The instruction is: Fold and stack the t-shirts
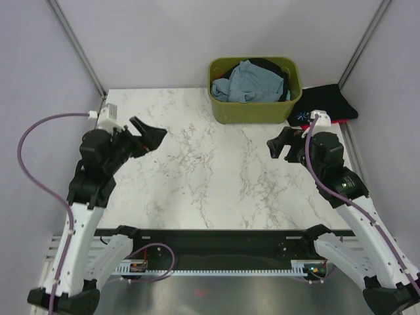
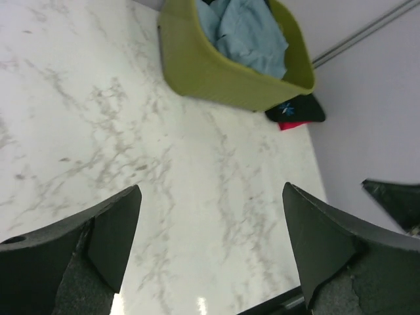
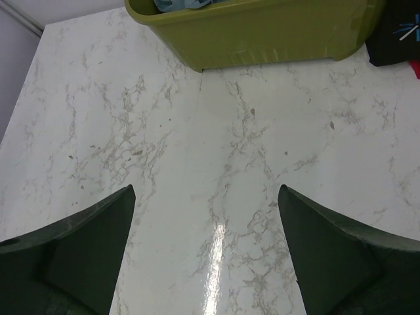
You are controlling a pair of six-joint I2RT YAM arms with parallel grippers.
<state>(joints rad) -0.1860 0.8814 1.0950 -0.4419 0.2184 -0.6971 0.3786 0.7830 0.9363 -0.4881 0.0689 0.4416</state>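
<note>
A dusty teal-blue t-shirt [image 1: 252, 82] lies crumpled in the olive-green bin [image 1: 252, 111] at the back, with black cloth [image 1: 270, 65] under and behind it; it also shows in the left wrist view [image 2: 246, 36]. A folded black t-shirt with small blue print [image 1: 325, 102] lies right of the bin on top of a red one [image 1: 338, 121], of which only an edge shows. My left gripper [image 1: 149, 134] is open and empty above the table's left side. My right gripper [image 1: 279, 147] is open and empty above the right side, in front of the folded stack.
The marble table [image 1: 210, 177] runs between the two arms. Grey walls and metal posts close in the back and both sides. The bin's front wall [image 3: 262, 33] stands ahead of my right gripper. The black base rail [image 1: 216, 239] lies at the near edge.
</note>
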